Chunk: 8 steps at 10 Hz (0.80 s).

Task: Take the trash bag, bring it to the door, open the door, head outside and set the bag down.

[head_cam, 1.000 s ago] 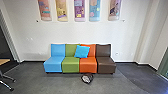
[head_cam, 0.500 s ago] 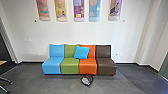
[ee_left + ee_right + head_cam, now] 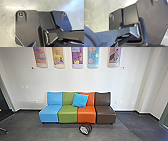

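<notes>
Where trash bag point(image 3: 85, 129) lies, couch point(image 3: 68, 114) just behind

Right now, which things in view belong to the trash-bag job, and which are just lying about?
Job:
- dark bundle with a pale patch, probably the trash bag, on the floor in front of the orange seat

Not the job:
- blue cushion, leaning on the green and orange backrests
- blue seat, green seat, brown seat, plus the orange one
- wall panels
</notes>
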{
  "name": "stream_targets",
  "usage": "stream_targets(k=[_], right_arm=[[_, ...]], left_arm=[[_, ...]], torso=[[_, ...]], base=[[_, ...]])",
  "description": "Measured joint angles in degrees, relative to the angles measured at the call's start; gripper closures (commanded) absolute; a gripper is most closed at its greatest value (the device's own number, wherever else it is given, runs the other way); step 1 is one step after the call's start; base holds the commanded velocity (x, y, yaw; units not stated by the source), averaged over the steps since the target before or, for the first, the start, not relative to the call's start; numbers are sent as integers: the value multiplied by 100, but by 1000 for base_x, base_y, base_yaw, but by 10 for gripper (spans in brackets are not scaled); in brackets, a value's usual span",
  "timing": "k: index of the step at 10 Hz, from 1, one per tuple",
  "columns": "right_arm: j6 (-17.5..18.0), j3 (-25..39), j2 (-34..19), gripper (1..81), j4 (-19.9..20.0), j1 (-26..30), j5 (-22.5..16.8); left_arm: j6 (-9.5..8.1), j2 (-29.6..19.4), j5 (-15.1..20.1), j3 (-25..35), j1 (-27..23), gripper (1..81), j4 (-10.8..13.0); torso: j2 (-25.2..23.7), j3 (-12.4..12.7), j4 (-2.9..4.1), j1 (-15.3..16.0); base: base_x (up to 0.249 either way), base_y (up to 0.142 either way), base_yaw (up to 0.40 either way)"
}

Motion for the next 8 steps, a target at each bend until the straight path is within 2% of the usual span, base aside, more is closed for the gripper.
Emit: stream_targets(k=[3,8], right_arm=[[0,0,0,10,0,0,-1],[1,-11,0,10,0,-20,-1]], left_arm=[[-1,0,0,0,0,10,-1],[-17,-2,10,0,12,10,-9]], torso=[[0,0,0,0],[0,0,0,-1]], base=[[135,-77,0],[118,0,0]])
